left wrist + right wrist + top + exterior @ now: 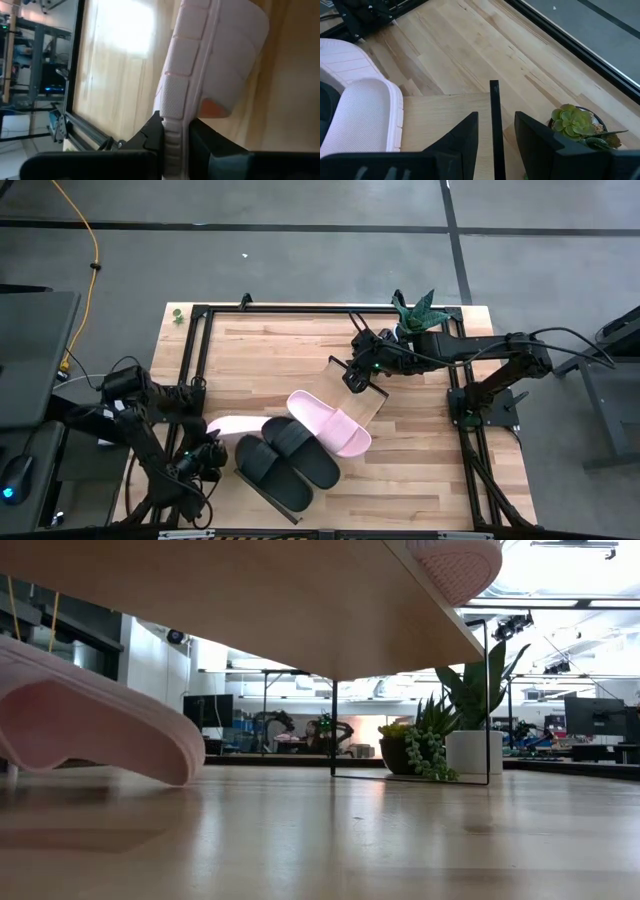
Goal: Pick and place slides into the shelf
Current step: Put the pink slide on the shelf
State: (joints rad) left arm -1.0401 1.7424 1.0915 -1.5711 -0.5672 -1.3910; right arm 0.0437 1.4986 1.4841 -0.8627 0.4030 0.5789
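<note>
My left gripper (pixel 208 455) at the table's near left is shut on a pink slide (pixel 235 425). That slide shows tilted in the low view (pixel 90 725). Two black slides (pixel 285 465) lie side by side on the shelf next to it. My right gripper (pixel 357 375) is part open at the shelf (pixel 368 402), a light-wood board with a thin black frame, standing on the table. A second pink slide (pixel 330 423) lies on that board and juts past its edge in the low view (pixel 455 565). My left gripper pinches the pink slide's sole edge (pixel 175 112) between its two fingers, at the end away from the strap (pixel 240 50). That end is raised and the slide slants down away from the fingers. Whether its low end (pixel 185 772) touches the table, I cannot tell. My right gripper has the shelf's thin black frame bar (pixel 494 100) between its two fingers, at the board's edge. The fingers slant down from the table's right side and lie along the bar. The board stands on its frame on the table, with the pink slide (pixel 365 115) on it.
A potted plant (pixel 415 312) stands at the table's far right, close behind my right gripper, and a small green succulent (pixel 575 122) shows beside the fingers. A black metal frame (pixel 200 350) runs round the tabletop. Bare wood lies between the slides and the far edge.
</note>
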